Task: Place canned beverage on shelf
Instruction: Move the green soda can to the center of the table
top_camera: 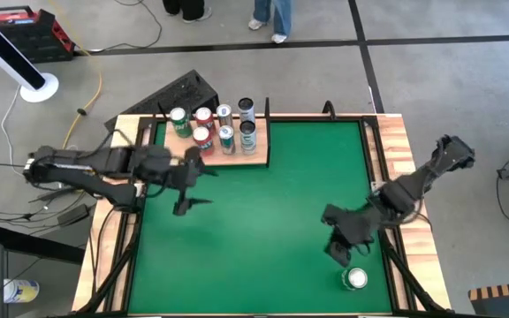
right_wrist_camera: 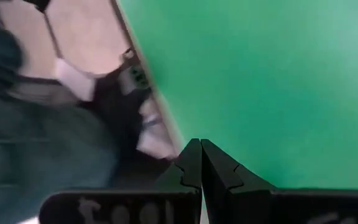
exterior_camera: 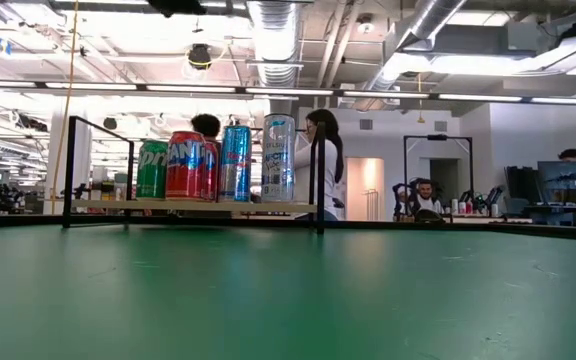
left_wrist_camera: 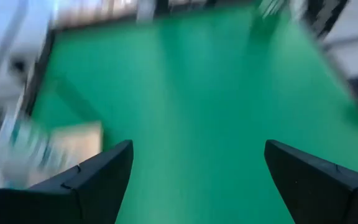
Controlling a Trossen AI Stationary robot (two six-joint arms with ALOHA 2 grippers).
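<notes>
The shelf [top_camera: 237,157], a pale wooden board with thin black posts, stands at the table's far left and carries several upright cans [exterior_camera: 230,162]. One more can [top_camera: 356,279] stands alone on the green table near its near right corner. My left gripper [top_camera: 196,188] hovers open just on the near side of the shelf, with nothing between its fingers [left_wrist_camera: 98,180]. My right gripper [top_camera: 337,253] is shut and empty, a little to the far left of the lone can. In the right wrist view its fingertips [right_wrist_camera: 201,152] meet over the table's edge.
Wooden strips [top_camera: 409,185] run along the table's left and right sides. Black rails [exterior_camera: 98,120] rise around the shelf. Between the two arms lies bare green table [top_camera: 272,221]. People sit and stand in the room beyond the far edge.
</notes>
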